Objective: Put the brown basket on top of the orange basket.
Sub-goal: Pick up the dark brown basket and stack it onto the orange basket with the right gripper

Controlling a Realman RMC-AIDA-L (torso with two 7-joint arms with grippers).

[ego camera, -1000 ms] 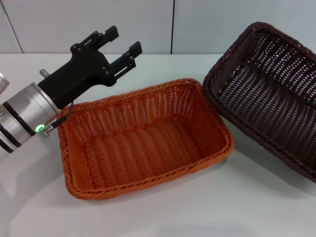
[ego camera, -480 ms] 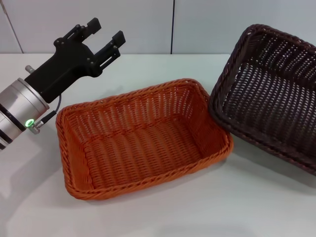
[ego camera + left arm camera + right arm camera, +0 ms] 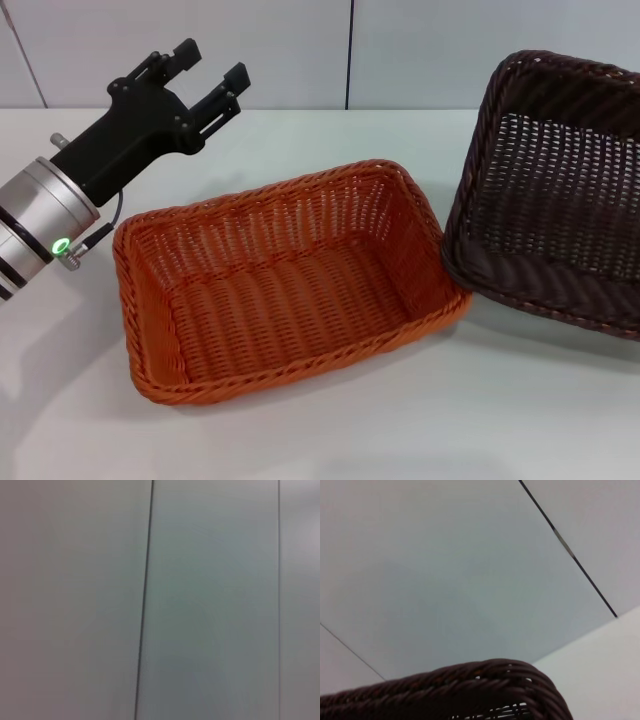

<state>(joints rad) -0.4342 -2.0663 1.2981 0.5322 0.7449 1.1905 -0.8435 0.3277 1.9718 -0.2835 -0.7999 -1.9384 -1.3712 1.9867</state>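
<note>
The orange basket (image 3: 290,280) sits flat on the white table (image 3: 520,410), its opening facing up. The brown basket (image 3: 555,190) is at its right, steeply tilted with its inside facing the camera, its lower rim apparently just beside the orange rim. The left gripper (image 3: 205,75) hovers above the table behind the orange basket's left end, jaws apart and empty. The right gripper is out of view; its wrist view shows only the brown braided rim (image 3: 470,687).
</note>
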